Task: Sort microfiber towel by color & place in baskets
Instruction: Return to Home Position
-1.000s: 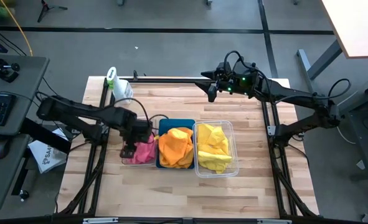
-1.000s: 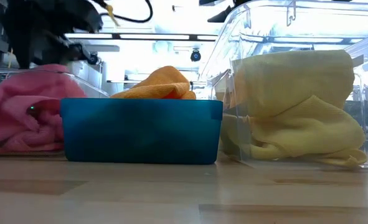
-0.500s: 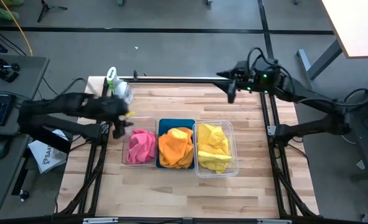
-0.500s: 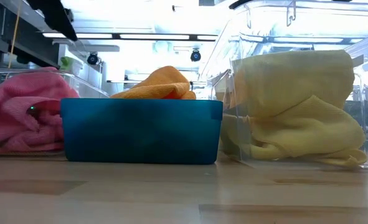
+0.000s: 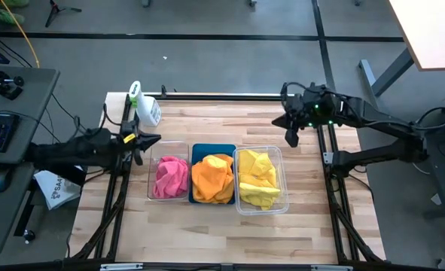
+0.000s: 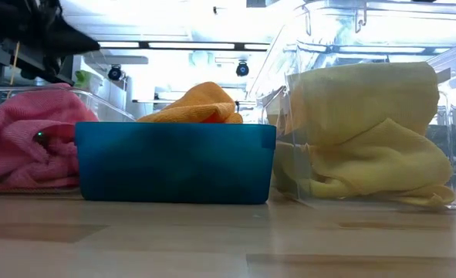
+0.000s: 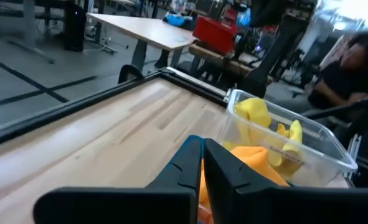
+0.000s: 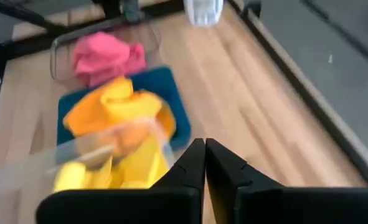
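Three baskets stand side by side mid-table. The left clear basket (image 5: 153,162) holds pink microfiber towel (image 5: 170,177). The blue basket (image 5: 212,148) holds orange towel (image 5: 211,179). The right clear basket (image 5: 282,181) holds yellow towel (image 5: 258,181). My left gripper (image 5: 150,139) hovers shut and empty over the table's left edge, just left of the pink basket; its tips (image 7: 202,152) point across the baskets. My right gripper (image 5: 291,139) hangs shut and empty near the table's far right, beyond the yellow basket; it also shows in the right wrist view (image 8: 205,149).
A white spray bottle with a green top (image 5: 144,106) stands at the far left corner, close behind my left gripper. Black frame rails (image 5: 222,95) run along the table's edges. Bare wood lies in front of and behind the baskets. A person sits beyond the table (image 7: 349,68).
My left gripper has risen off the pink towel in its basket and drawn back toward the table's left edge. My right gripper has moved toward the table's right edge and a little nearer. The towels lie still.
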